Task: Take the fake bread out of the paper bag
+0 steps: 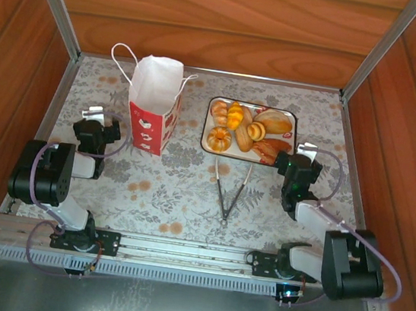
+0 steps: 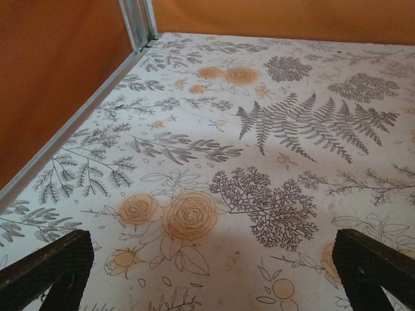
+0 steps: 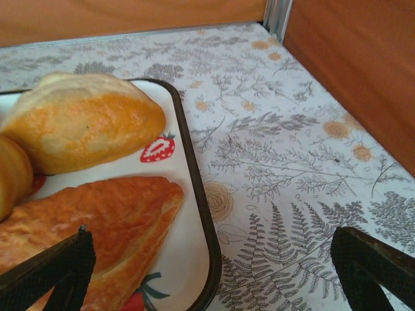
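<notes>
**Bread on the tray, bag upright, both claws apart and holding nothing**

The fake bread [image 1: 246, 126] lies heaped on a strawberry-printed tray [image 1: 294, 119], right of the paper bag [image 1: 152, 110] and clear of it. The bag stands at the back left of the floral tabletop [image 1: 173, 189]; its mouth shows only white paper, so its inside cannot be made out. The marks on its red band are too small to read. Metal tongs [image 1: 227, 196] lie just in front of the tray. The left claw [image 2: 211, 240] is spread wide over bare tabletop. The right claw [image 3: 211, 236] is equally wide at the tray's right edge, where two pastries are cut off by the frame.
</notes>
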You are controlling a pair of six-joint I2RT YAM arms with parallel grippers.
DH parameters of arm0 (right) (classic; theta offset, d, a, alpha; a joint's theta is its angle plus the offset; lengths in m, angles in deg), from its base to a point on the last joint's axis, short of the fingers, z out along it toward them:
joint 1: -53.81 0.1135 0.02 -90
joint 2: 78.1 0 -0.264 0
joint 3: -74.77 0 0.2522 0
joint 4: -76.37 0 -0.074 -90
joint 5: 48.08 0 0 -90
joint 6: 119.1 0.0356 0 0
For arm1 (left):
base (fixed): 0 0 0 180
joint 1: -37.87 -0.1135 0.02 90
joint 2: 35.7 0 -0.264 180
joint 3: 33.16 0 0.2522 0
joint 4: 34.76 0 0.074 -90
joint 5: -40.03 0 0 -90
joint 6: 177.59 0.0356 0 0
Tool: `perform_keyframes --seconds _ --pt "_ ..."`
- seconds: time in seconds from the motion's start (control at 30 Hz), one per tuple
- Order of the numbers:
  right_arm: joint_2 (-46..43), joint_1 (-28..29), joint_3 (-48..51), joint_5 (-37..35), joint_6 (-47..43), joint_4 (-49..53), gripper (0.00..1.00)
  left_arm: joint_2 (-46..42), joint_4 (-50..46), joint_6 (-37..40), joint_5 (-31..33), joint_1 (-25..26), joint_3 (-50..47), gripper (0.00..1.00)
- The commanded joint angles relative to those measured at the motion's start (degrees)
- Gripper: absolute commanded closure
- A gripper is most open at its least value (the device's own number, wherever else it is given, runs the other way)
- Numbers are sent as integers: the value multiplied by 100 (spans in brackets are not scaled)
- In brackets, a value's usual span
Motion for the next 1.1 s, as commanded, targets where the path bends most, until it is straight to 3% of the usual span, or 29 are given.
perform_keyframes --seconds 0.0,0.17,0.4,0.53,0.73,0.8,0.9,1.0,1.07 --pt "331 -176 -157 624 -172 -661 0 -48 -19 -117 -23 -5 45 0" --pt "897 -312 -473 1102 -674 -928 0 -56 -30 -116 -18 -8 43 0" --pt "1775 -541 -276 1427 -668 -2188 0 -56 -45 -117 -18 -4 42 0" --pt "1801 -800 -696 1689 -410 -1331 0 -56 -44 -117 -22 -10 49 0" --pt "1764 -890 -658 1901 -378 -1340 0 -65 -53 -108 -27 -2 42 0" --pt "1773 -938 -732 2736 -680 -1198 0 -65 -54 -110 -42 -8 48 0" --pt "1777 -1124 -778 3343 -703 -1134 0 -66 -57 -92 -45 -5 45 0" --pt "1776 -1136 -778 3330 -688 -1140 0 -63 -56 -91 -45 4 52 0" --pt "1747 -1130 -762 2948 -570 -1107 0 -65 -62 -95 -46 -2 54 0"
